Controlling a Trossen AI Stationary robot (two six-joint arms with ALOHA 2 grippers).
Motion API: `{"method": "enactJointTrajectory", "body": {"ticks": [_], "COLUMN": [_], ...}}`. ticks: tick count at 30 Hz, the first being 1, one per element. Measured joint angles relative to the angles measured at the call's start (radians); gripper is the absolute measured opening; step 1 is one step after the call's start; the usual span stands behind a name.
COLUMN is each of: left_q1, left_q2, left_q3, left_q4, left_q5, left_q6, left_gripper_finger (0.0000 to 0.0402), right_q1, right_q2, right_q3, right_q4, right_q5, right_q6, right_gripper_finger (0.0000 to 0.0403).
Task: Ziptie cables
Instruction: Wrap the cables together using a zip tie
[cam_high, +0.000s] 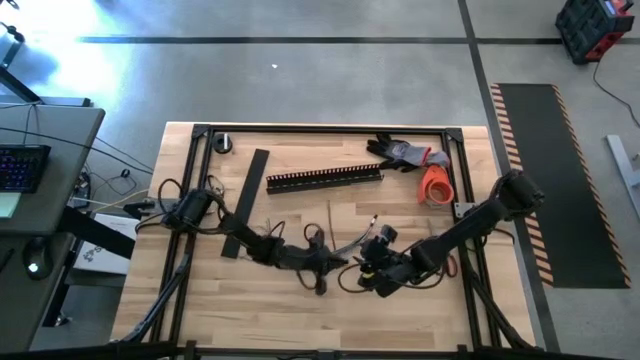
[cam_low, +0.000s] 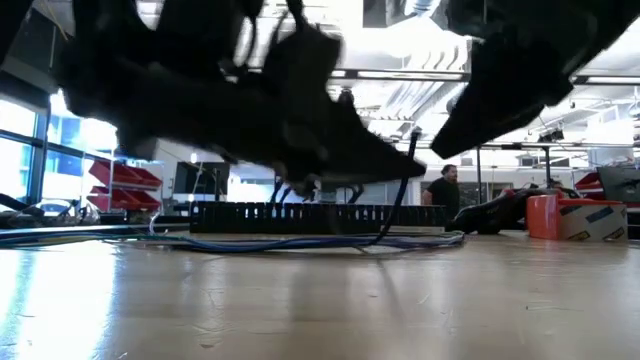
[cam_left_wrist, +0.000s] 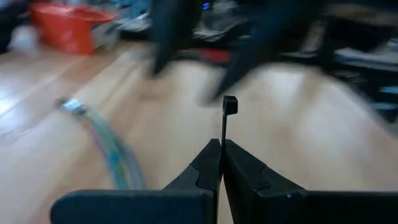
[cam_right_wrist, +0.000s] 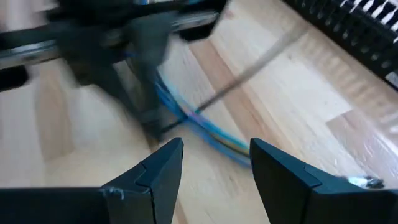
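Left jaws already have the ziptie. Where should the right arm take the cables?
Take the cables mid-span, where the bundle lies flat on the table, coming straight down with the open right gripper straddling it. The left gripper holds the ziptie upright nearby, so keep clear.

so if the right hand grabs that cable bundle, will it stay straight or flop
Probably flop: the cables already lie in a loose curve on the table, so unsupported ends should sag. The thin strands look light, and some may slip free of a pinch. The right hand is open just over them, while the left hand is shut on the ziptie.
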Motion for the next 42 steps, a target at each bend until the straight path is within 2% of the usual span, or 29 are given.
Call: {"method": "enactJointTrajectory", "body": {"ticks": [4, 9, 15, 20, 24, 29, 33, 37, 42], "left_q1": [-0.047, -0.071, -0.057, -0.054, -0.054, -0.055, -0.055, -0.055, -0.055], "left_q2": [-0.035, -0.06, -0.061, -0.06, -0.06, -0.06, -0.06, -0.06, -0.06], "left_q3": [-0.043, -0.144, -0.183, -0.182, -0.182, -0.182, -0.183, -0.183, -0.182], "left_q4": [-0.004, 0.037, 0.104, 0.115, 0.115, 0.106, 0.107, 0.107, 0.107], "left_q5": [-0.015, -0.052, -0.032, 0.02, 0.045, 0.052, 0.078, 0.092, 0.095], "left_q6": [0.006, -0.057, -0.095, -0.083, -0.082, -0.081, -0.072, -0.073, -0.073], "left_gripper_finger": [0.0, 0.0, 0.0, 0.0, 0.0, 0.0, 0.0, 0.0, 0.0], "right_q1": [-0.051, -0.148, -0.313, -0.454, -0.536, -0.571, -0.588, -0.601, -0.611], "right_q2": [-0.01, -0.01, -0.009, -0.007, 0.029, 0.173, 0.299, 0.376, 0.402], "right_q3": [-0.036, -0.172, -0.302, -0.344, -0.324, -0.246, -0.161, -0.093, -0.07], "right_q4": [0.061, 0.351, 0.59, 0.783, 0.834, 0.889, 0.956, 0.958, 0.958], "right_q5": [-0.055, -0.151, -0.261, -0.464, -0.587, -0.652, -0.745, -0.773, -0.791], "right_q6": [-0.096, -0.256, -0.212, -0.317, -0.361, -0.435, -0.468, -0.474, -0.502], "right_gripper_finger": [0.0172, 0.0172, 0.0172, 0.0199, 0.0245, 0.0276, 0.0274, 0.0262, 0.0211]}}
